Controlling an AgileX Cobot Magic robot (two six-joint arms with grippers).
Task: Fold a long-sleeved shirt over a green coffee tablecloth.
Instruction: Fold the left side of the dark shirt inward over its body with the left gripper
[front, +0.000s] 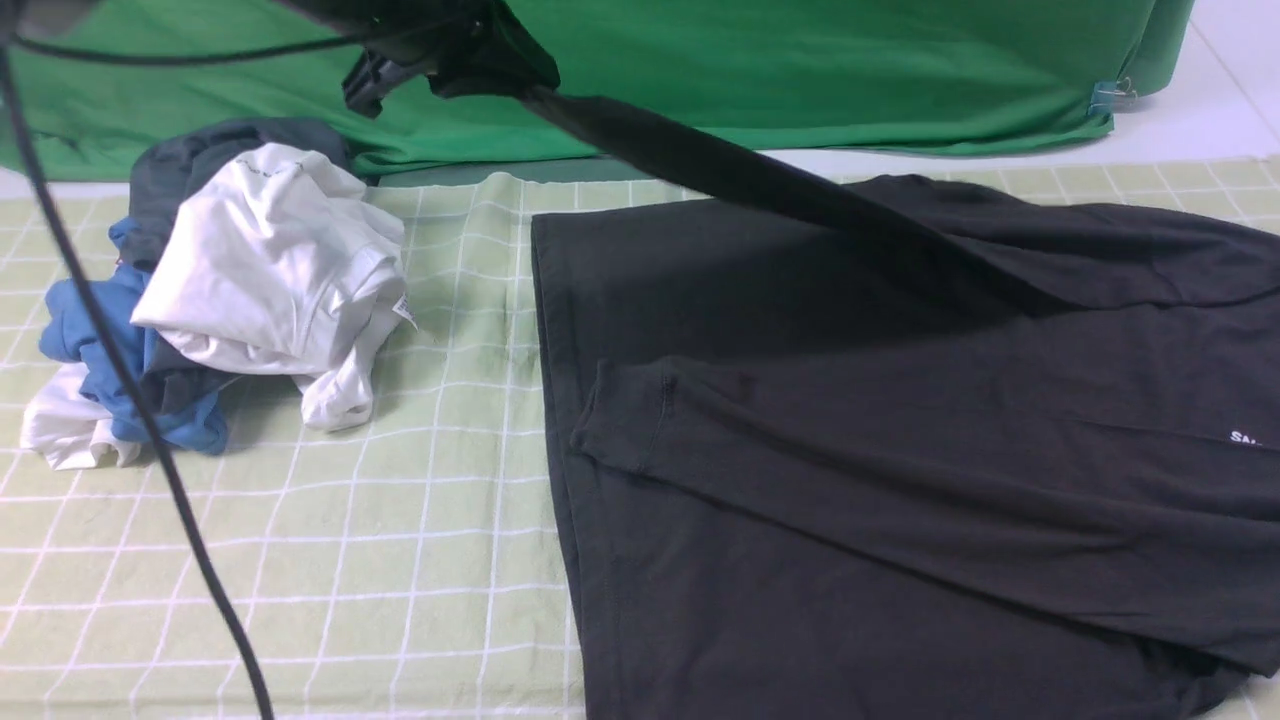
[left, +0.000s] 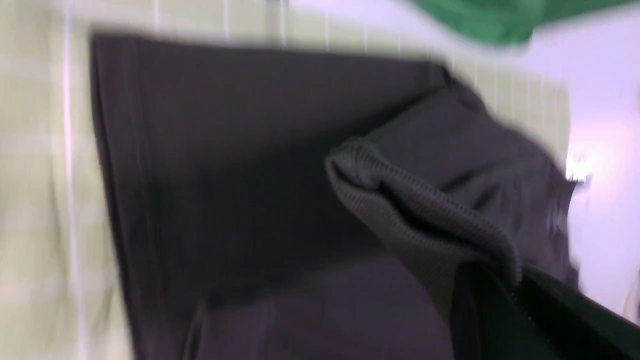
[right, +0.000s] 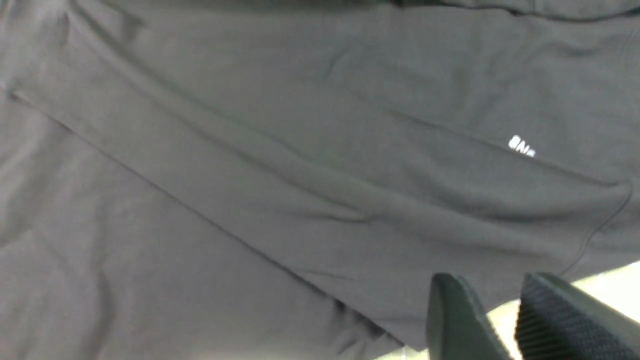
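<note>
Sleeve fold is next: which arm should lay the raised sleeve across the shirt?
Left. The left gripper is shut on the cuff, with the sleeve raised above the shirt. The right gripper, open and empty, hovers at the shirt's edge.

I've got bright, even light up front, soft shadow across the long-sleeved shirt (front: 860, 480); left wrist feed's motion-smeared, right's sharper.

long-sleeved shirt (front: 900, 480) cut off rt/bottom; white lettering (front: 1250, 438) clipped (unreadable); left wrist view blurry.
</note>
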